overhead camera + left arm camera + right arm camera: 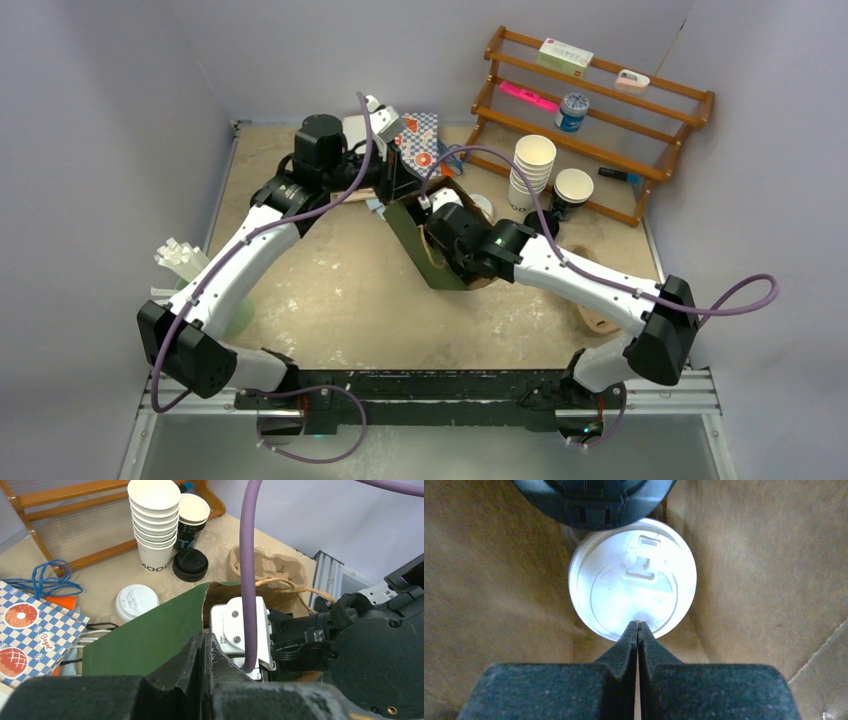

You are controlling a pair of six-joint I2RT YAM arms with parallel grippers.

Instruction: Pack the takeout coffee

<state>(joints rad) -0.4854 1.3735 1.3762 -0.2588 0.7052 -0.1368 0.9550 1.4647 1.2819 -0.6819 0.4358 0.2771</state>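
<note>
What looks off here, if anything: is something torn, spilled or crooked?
Nothing looks spilled. The rim of the green bag has a ragged notch just above where the left gripper pinches it, possibly a tear. Inside the bag, the takeout coffee sits with its lid on, just beyond the shut right gripper.

Bag (749, 570) walls hem takeout coffee (632, 580); right arm (580, 275) blocks bag mouth.

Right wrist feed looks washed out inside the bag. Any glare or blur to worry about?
Right wrist: takeout coffee lid bright, not blown out, embossing readable; paper bag walls soft. Left wrist: left gripper dark and blurred, stacked cups sharp. Top external: even light, no glare.
</note>
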